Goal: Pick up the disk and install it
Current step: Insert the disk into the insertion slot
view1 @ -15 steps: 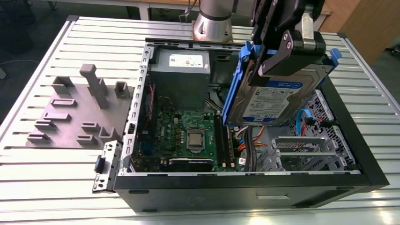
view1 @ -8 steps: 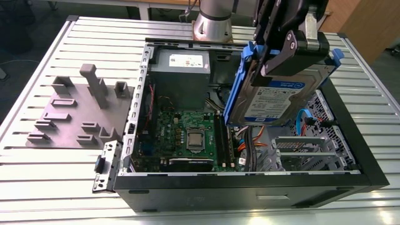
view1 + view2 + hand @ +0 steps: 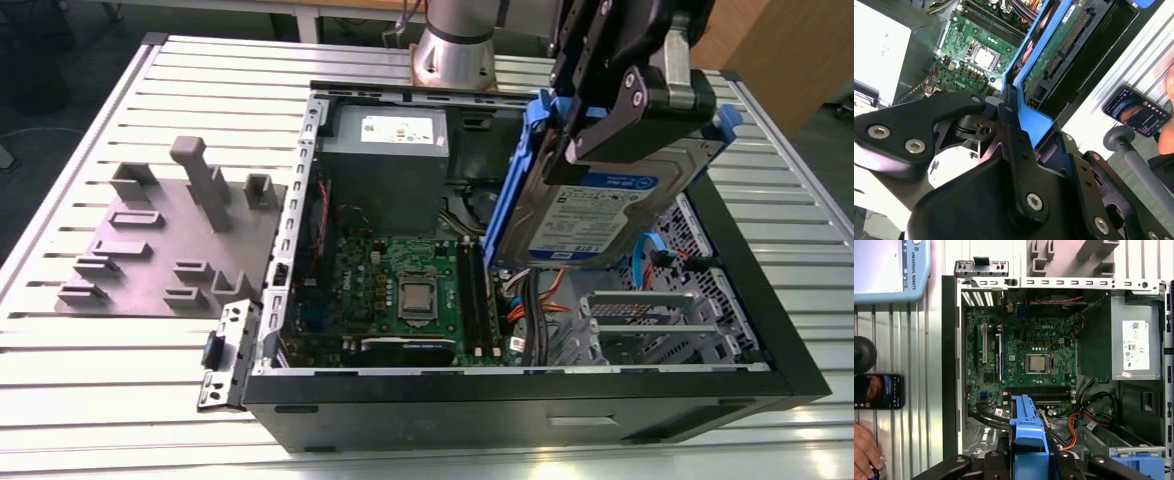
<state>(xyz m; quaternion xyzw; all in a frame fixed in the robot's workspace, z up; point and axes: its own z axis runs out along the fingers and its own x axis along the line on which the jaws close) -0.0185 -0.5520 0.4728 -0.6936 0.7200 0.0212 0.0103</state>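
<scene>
— Disk? 
— Held on edge above the open case, toward 2 o'clock from the motherboard in the exterior view. Carried upright, probably to drop sideways into the cage below.

— Gripper? 
— Clamped narrow on the disk's upper edge, pinching the blue bracket; nothing else touched.

— Anything nearby? 
— Phone on the bench, a hand beside it; grey fixture at 9 o'clock from the case.

disk upright above open computer case
</scene>
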